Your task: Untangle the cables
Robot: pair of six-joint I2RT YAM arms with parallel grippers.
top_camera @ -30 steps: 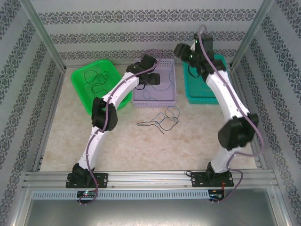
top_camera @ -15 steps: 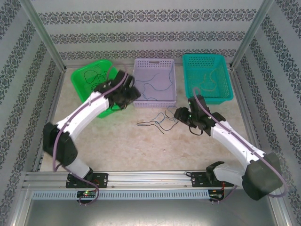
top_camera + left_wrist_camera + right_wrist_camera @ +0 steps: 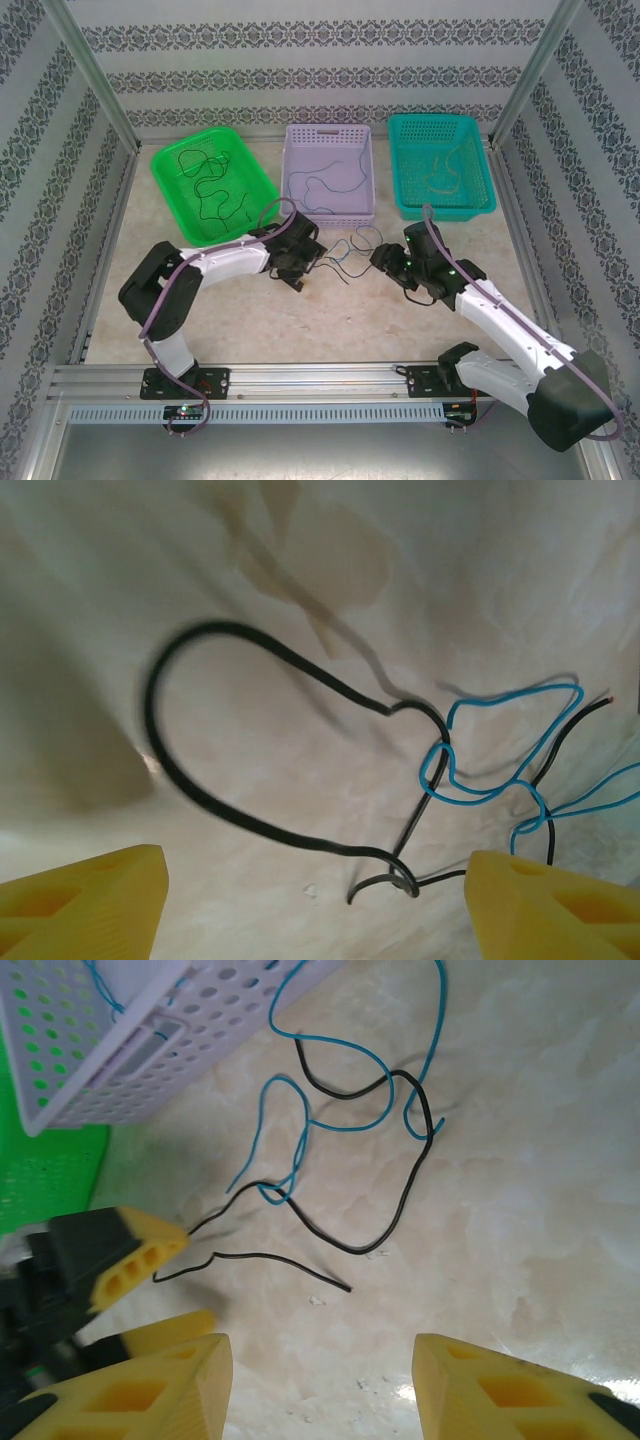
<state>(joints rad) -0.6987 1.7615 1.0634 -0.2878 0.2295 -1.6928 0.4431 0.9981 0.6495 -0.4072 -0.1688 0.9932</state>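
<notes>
Cables [image 3: 345, 250]: black-and-blue knot, mid-table, toward the far edge.
Left hand [image 3: 315, 905]: wide, empty, straddling black loop [image 3: 150, 700].
Right hand [image 3: 320, 1380]: half-wide, empty.
Risk: I could pinch both colours together and tighten the knot.

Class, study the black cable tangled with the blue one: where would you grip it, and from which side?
Grip the black cable at its wide loop, from above: it arches up off the table, free of the blue cable, under the open left hand.

black cable [image 3: 152, 715], blue cable [image 3: 515, 692], yellow left pincer [image 3: 316, 880]
</notes>
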